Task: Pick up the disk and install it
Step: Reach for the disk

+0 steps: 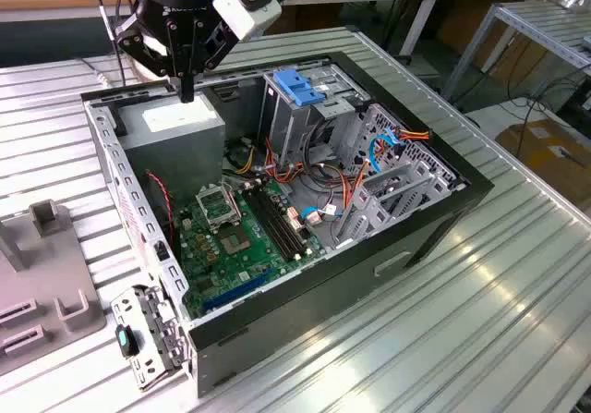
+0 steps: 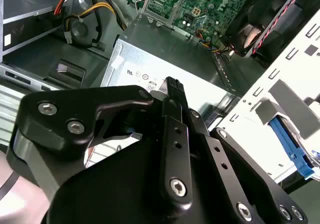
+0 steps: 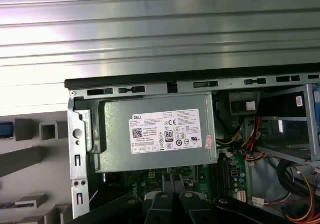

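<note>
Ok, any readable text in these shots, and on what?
White label on the power supply box: a logo, a code square and a row of marks. The fine print is too small to read.
Small white sticker inside the case: too small to read.
Motherboard: markings too small to read.

The gripper (image 1: 187, 91) was black, the power supply box (image 1: 174, 140) grey with a white label (image 1: 178, 115), the motherboard (image 1: 242, 236) green, the latch (image 1: 297, 84) blue, the ribbed table (image 1: 480, 302) silver.
</note>
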Available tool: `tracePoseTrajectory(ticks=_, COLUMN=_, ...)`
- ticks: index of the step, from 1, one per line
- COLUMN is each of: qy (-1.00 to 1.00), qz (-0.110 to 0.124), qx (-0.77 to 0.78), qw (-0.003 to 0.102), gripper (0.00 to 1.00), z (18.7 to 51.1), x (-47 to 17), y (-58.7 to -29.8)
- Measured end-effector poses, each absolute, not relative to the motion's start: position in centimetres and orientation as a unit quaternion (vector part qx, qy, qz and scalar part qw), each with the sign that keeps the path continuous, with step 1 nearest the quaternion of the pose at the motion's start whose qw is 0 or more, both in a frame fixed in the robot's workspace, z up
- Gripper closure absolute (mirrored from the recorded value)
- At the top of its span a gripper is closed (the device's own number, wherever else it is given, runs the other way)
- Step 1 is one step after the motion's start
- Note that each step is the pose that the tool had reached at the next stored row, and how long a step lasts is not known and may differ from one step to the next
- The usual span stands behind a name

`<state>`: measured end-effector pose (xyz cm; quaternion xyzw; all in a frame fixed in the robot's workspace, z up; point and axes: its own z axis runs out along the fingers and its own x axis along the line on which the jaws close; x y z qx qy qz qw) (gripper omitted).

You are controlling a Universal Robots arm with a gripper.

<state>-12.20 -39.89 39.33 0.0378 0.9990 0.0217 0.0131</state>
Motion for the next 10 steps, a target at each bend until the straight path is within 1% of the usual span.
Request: tracePoseTrajectory(ticks=10, qy=0.999, qz=0.022, qx=0.038, qw=0.013, gripper=0.89, z=39.33, x=-12.20, y=-39.89)
